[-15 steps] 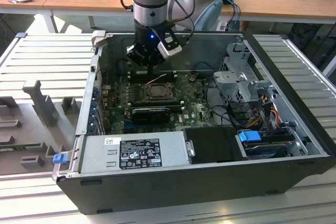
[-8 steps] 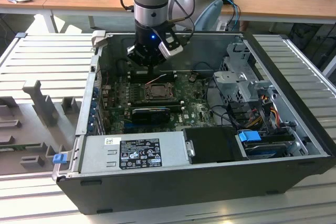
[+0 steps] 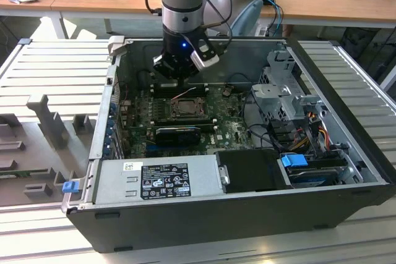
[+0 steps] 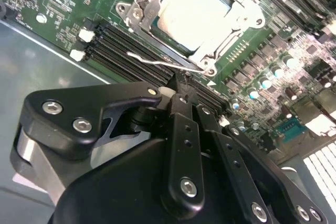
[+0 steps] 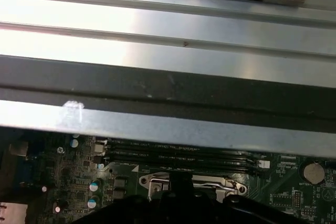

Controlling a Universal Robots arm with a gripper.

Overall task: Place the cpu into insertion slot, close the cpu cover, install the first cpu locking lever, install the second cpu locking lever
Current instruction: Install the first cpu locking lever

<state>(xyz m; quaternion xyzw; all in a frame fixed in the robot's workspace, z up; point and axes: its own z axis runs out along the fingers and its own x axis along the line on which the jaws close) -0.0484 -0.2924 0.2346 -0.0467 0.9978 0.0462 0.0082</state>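
The cpu already sits in the slot, near the middle of the green board. In the second wrist view its pale grey top shows through the square hole in the cover. The cover looks folded down flat on it. So I think the first two jobs are done.

The levers look like the work still left. A thin wire lever stands up from the edge of the slot nearest the claw. It is not hooked down yet.

The claw's fingers look pinched together, and I see nothing held between them. Its tips are just beside that lever. I cannot tell if they touch it. In the exterior view the claw hangs over the board, close to the back edge of the slot.

A white label with black print is stuck on the grey box at the front edge of the case. The print is too small to read.
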